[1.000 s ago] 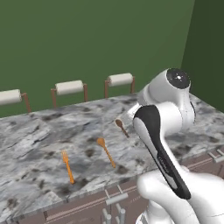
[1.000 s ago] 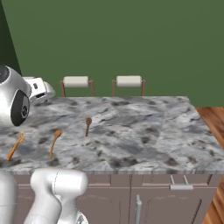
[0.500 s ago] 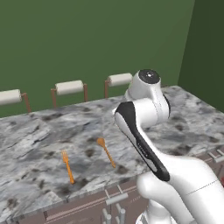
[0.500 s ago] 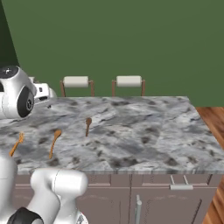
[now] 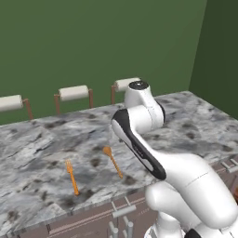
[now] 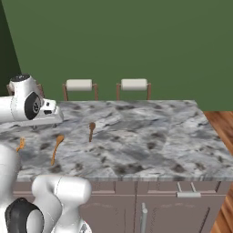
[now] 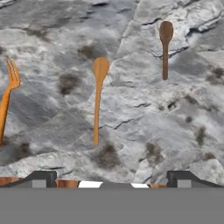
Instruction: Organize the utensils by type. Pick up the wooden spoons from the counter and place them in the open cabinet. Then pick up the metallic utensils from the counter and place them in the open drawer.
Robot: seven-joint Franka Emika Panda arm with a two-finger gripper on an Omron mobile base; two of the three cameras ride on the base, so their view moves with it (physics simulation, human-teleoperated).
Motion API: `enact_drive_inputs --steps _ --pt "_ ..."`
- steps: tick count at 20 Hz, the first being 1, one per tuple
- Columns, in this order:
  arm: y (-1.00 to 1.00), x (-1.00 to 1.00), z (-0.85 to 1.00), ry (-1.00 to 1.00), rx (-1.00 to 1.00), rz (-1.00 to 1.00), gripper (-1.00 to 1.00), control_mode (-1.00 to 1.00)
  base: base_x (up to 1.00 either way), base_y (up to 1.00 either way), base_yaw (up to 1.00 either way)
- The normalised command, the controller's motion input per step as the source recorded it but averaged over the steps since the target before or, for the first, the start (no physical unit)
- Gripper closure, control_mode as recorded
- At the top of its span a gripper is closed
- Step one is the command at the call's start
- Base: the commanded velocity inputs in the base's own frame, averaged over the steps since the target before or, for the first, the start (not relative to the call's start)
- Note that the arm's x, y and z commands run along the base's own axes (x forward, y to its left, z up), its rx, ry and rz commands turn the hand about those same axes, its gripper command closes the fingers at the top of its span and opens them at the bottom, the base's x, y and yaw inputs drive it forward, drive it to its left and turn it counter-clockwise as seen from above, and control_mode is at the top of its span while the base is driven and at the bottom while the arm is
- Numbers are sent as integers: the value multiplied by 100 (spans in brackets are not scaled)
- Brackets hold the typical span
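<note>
Gripper point(image 7: 111, 177): jaws spread wide with nothing between them, hovering above the near part of the counter point(image 7: 144, 118) and looking down on it; the two dark fingertips point(image 7: 41, 178) stand well apart at the bottom of the hand view.
Nearest utensil: light wooden spoon point(image 7: 99, 97), lying flat almost midway ahead of the fingertips, bowl pointing away from them.
Left of it: orange fork point(image 7: 7, 98) (wood-toned, yet the task sorts by spoon against metal, so its class is unclear from colour alone), lying near the edge of the hand view and partly cut off.
Farther off: dark brown wooden spoon point(image 7: 165, 49), bowl also away, well apart from the light one.
Drawer: a closed front with upright cabinet door handles under it shows below the counter edge in the left base view, with no open drawer seen there.
Background: three paper-towel holders point(image 6: 134, 86) stand behind the counter against the green wall.
Risk: slim handles lying flat on stone may slide or pivot if the fingers close off-centre or too high; the fork could be grabbed by mistake and go to the cabinet.
</note>
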Motion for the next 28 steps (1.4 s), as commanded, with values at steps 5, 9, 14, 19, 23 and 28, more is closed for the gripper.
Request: enact_drive_inputs --steps 5,9,14,19,23,28 --pt "0 -2 -63 2 9 -3 -100 -100 0 0 0" --pt "9 4 -58 0 8 0 -100 -100 0 0 0" --pt "10 34 -48 4 2 -4 -100 -100 0 0 0" --pt "4 46 -26 7 0 -7 -100 -100 0 0 0" --pt "21 46 -48 14 0 -8 -100 -100 0 0 0" --pt "29 35 -46 10 0 -5 -100 -100 0 0 0"
